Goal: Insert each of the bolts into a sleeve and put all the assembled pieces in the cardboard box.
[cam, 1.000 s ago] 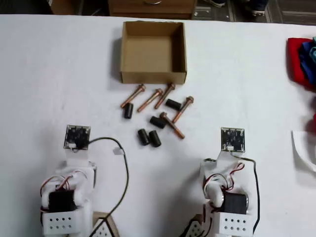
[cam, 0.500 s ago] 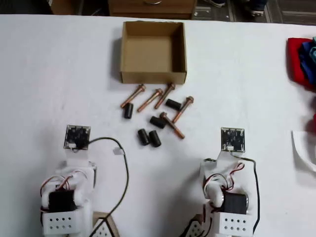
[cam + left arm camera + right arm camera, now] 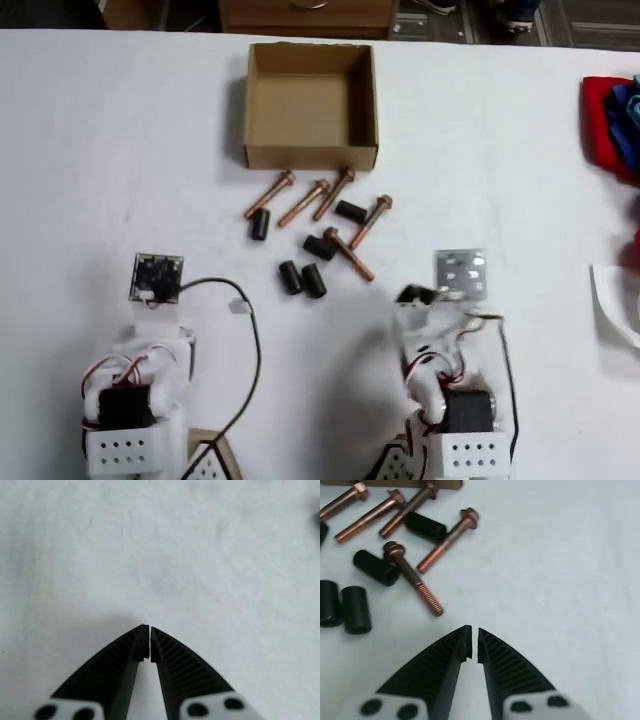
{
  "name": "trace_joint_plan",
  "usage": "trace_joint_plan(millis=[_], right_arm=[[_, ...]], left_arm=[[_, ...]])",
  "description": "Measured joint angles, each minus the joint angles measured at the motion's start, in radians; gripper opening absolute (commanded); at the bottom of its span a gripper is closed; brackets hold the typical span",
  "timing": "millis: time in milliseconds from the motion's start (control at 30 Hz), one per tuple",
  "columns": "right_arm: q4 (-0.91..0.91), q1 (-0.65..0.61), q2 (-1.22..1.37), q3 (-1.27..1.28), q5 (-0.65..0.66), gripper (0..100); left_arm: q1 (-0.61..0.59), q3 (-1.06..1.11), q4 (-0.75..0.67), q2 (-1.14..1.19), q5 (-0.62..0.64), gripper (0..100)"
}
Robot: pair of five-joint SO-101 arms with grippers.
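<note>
An open cardboard box point(image 3: 310, 157) stands at the back middle of the white table, nothing visible inside. In front of it lie several copper bolts point(image 3: 304, 202) and several short black sleeves point(image 3: 314, 280), all loose and apart. In the right wrist view, my right gripper point(image 3: 471, 632) is shut and holds nothing, just short of the threaded end of the nearest bolt point(image 3: 412, 577), with two sleeves point(image 3: 356, 610) off to one side. My left gripper point(image 3: 146, 632) is shut over bare tablecloth, well left of the parts.
A red and blue cloth point(image 3: 612, 110) lies at the right edge, with a white object point(image 3: 615, 300) below it. A black cable point(image 3: 245, 330) loops between the two arm bases. A wooden cabinet point(image 3: 310, 15) stands behind the table.
The right arm has lifted and swung forward and slightly left toward the bolts; its wrist board now sits farther up. The left arm and the parts have not moved.
</note>
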Motion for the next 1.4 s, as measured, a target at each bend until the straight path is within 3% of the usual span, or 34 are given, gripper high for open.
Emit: trace_joint_plan(millis=[133,333,700,900,1233,1400], right_arm=[[0.035,-0.141,0.000,-0.068,0.000,4.6],[0.060,-0.166,0.229,-0.242,0.000,20.7],[0.285,-0.173,1.115,-0.956,0.000,13.7],[0.345,-0.247,1.539,-1.163,0.000,13.8],[0.393,-0.453,1.907,-1.419,0.074,20.4],[0.391,-0.466,2.008,-1.491,0.083,20.0]], left_arm=[[0.000,0.000,0.000,0.000,0.000,3],[0.000,0.000,0.000,0.000,0.000,3],[0.000,0.000,0.000,0.000,0.000,3],[0.000,0.000,0.000,0.000,0.000,3],[0.000,0.000,0.000,0.000,0.000,3],[0.000,0.000,0.000,0.000,0.000,3]])
